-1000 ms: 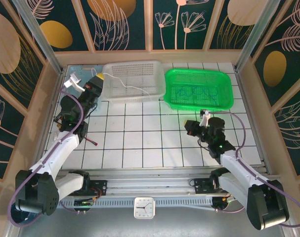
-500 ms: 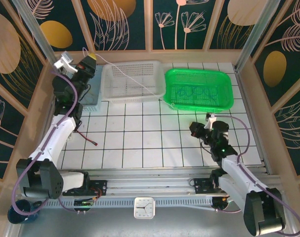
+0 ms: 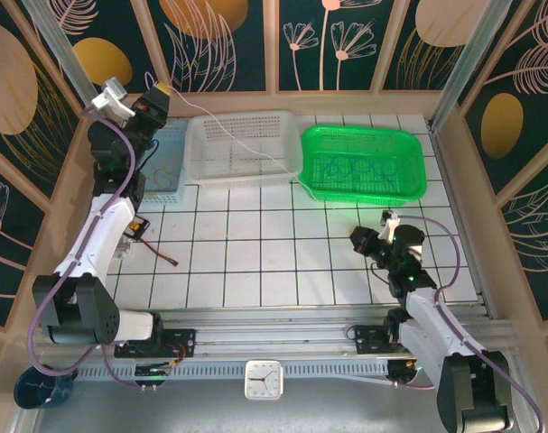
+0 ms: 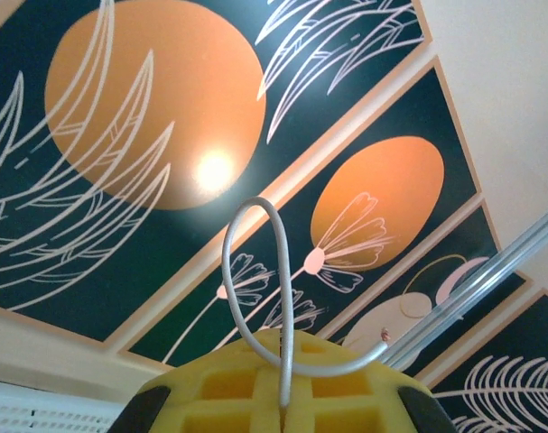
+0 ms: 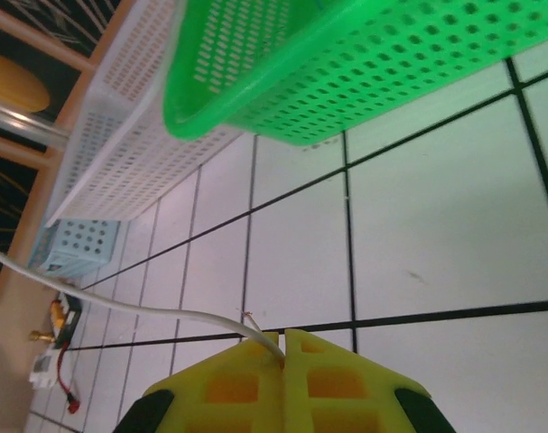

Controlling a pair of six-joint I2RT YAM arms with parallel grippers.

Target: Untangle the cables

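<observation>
Left gripper: raised high, off the white basket's rear left corner. Its ribbed yellow pads are pressed together, and the cable is pinched in their seam.
Cable: thin, pale and smooth-jacketed, it slants from the left gripper across the white basket and leaves at its front right corner.
Cable at the left pads: it rises from the seam in a narrow hairpin loop. A short tail curls away to a tiny bare metal tip.
Right gripper: low over the tiles, well in front of the white basket and to its right. Its yellow waffle-moulded pads are closed tight, and the cable goes into the slit between them.
Cable at the right pads: one soft shallow curve sweeping off along the white basket's front. A stub with a frayed tip sits just beside the seam.
White basket: milky, shallow and rectangular, with rounded corners and walls pierced by rows of fine slots.
Green basket: just right of the white basket. It is glossy translucent plastic with the same slotted weave, and the dark strands inside are too fine to read.
Blue basket: small, pale and perforated, just left of the white basket.
Tabletop: shiny white square tiles with dark grid lines, spreading in front of the white basket.
</observation>
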